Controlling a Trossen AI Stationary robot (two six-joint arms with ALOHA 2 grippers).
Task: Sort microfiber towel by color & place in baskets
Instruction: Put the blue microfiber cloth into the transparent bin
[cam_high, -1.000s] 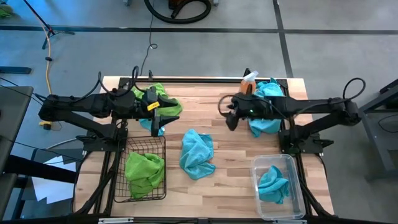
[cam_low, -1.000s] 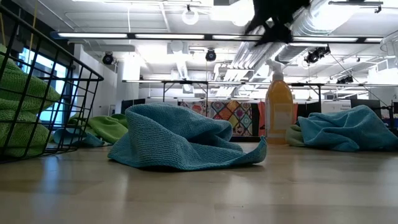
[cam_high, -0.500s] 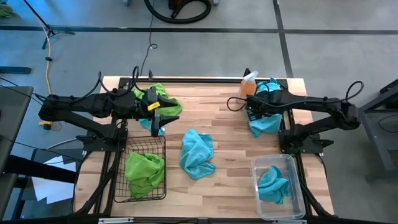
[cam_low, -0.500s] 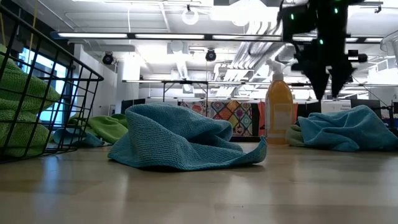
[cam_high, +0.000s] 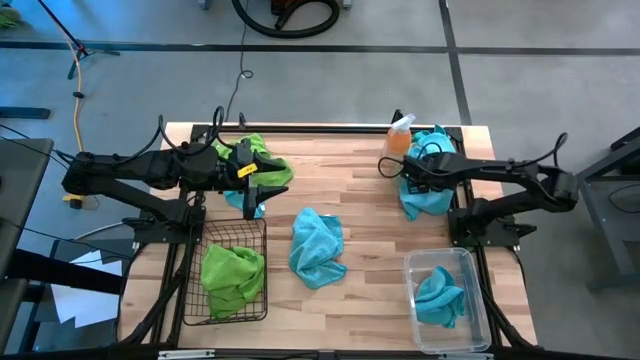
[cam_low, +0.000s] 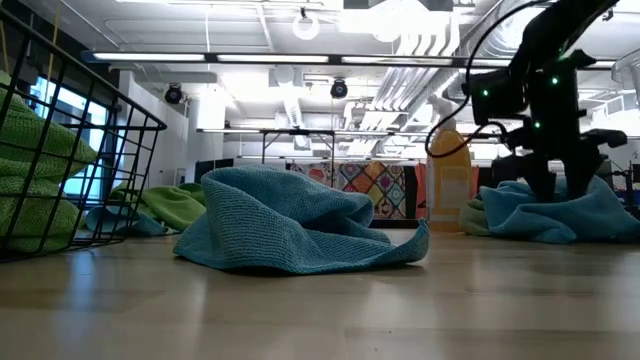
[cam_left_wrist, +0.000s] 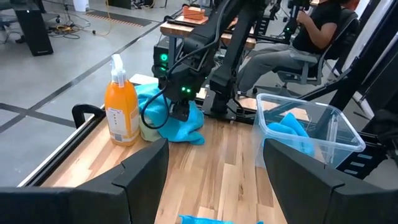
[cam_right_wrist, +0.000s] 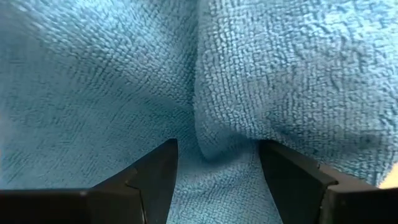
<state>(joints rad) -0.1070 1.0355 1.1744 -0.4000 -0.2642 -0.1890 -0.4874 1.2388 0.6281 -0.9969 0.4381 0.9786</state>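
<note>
My right gripper (cam_high: 408, 178) is open and down on a crumpled turquoise towel (cam_high: 428, 190) at the table's far right, next to the orange spray bottle (cam_high: 400, 136). In the right wrist view, its fingers stand on either side of a raised fold (cam_right_wrist: 217, 118). My left gripper (cam_high: 252, 190) is open and hangs still at the far left, beside a lime green towel (cam_high: 262, 158). Another turquoise towel (cam_high: 317, 246) lies crumpled at the table's middle. The black wire basket (cam_high: 205, 312) holds a green towel (cam_high: 232, 272). The clear plastic basket (cam_high: 415, 270) holds a turquoise towel (cam_high: 440, 294). My right gripper comes at the turquoise towel from above, pointing down. Its open fingertips (cam_right_wrist: 155, 171) rest against the cloth, with a raised fold (cam_right_wrist: 214, 140) between them. The towel lies on the table, and nothing is pinched. In the low view, the fingers (cam_low: 545, 180) dip into the top of the heap.
A small turquoise piece (cam_high: 250, 207) shows on the table under my left gripper. The spray bottle (cam_low: 449, 180) stands close beside the right towel heap (cam_low: 590, 215). Bare wood lies between the middle towel and the clear basket. A seated person (cam_left_wrist: 311, 31) is beyond the table's right side.
My right gripper has gone toward the table's right edge, past the spray bottle, and has come down onto the turquoise towel heap. The towels have kept still.
</note>
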